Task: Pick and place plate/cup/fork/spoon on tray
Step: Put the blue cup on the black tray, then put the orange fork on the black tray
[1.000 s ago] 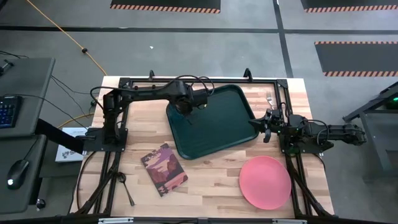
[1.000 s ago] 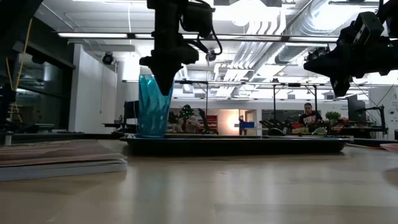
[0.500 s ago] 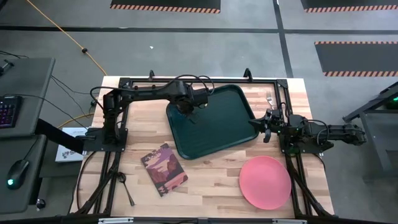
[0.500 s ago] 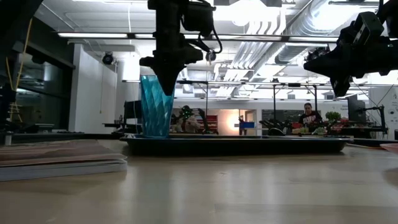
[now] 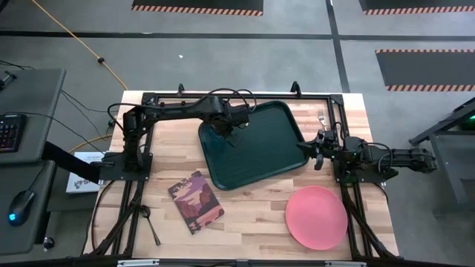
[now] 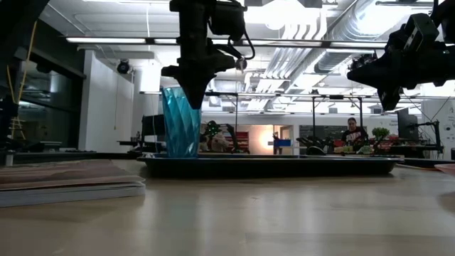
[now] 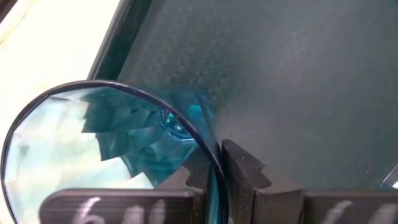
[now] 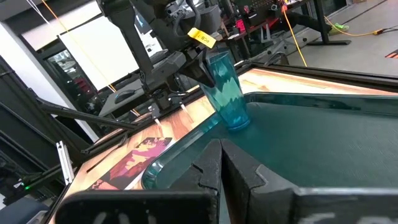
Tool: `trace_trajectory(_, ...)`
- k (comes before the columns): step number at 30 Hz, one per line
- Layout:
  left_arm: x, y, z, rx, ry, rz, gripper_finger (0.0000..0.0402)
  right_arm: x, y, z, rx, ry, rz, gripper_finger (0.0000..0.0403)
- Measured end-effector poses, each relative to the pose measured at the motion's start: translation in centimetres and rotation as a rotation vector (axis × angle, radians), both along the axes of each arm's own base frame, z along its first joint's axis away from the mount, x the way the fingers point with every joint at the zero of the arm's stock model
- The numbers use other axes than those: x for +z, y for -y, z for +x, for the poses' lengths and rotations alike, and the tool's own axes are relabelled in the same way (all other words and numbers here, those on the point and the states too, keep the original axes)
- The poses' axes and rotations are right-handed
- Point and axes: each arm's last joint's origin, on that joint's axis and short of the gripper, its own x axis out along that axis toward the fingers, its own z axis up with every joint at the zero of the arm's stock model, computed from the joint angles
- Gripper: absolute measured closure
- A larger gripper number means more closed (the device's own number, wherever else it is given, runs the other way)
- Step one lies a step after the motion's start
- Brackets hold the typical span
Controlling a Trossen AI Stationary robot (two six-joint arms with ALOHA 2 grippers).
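We see left gripper (image 6: 193, 99) pinching cup (image 6: 180, 122) rim – cup on tray (image 5: 256, 144); right gripper (image 5: 318, 149) fingers closed, empty, at tray's edge.

Grey concrete floor (image 5: 223, 67) surrounds the wooden worktop (image 5: 252, 215), with hazard-striped mats (image 5: 197, 6) beyond it. Left of the worktop, a desk (image 5: 30, 148) carries a keyboard (image 5: 7, 133) and mouse (image 5: 22, 202). Bright ceiling lights (image 6: 284, 14) and ducts (image 6: 313, 50) hang overhead.

Cup (image 6: 181, 122): see-through blue-green, zigzag ridges all over. Tray (image 5: 256, 144): dark green, plain. Plate (image 5: 317, 217): salmon pink, plain. Book (image 5: 196, 201): dark red cover with pink and purple swirly picture. Fork (image 5: 322, 119): silver prongs; handle colour hidden. Spoon (image 5: 151, 223): dark grey-black. Worktop (image 5: 252, 211): light wood with stripes. Left pincer (image 6: 193, 96) and right pincer (image 5: 316, 150): black.
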Motion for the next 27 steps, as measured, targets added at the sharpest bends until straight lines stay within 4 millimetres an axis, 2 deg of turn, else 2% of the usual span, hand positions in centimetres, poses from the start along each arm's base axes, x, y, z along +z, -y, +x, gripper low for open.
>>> trace_trajectory(6,0.0,0.0,0.0,0.018,0.007,-0.01,0.0343,0.0,0.0,0.0,0.0,0.0,0.0,0.0402)
trace_trajectory(19,0.0,0.1,0.1,0.028,0.022,-0.058,0.0224,0.0,0.0,0.0,0.0,0.0,0.0,0.0402)
trace_trajectory(27,2.8,-1.2,0.4,0.021,0.104,-0.028,0.0186,0.0,0.0,0.0,0.0,0.0,0.0,0.0402)
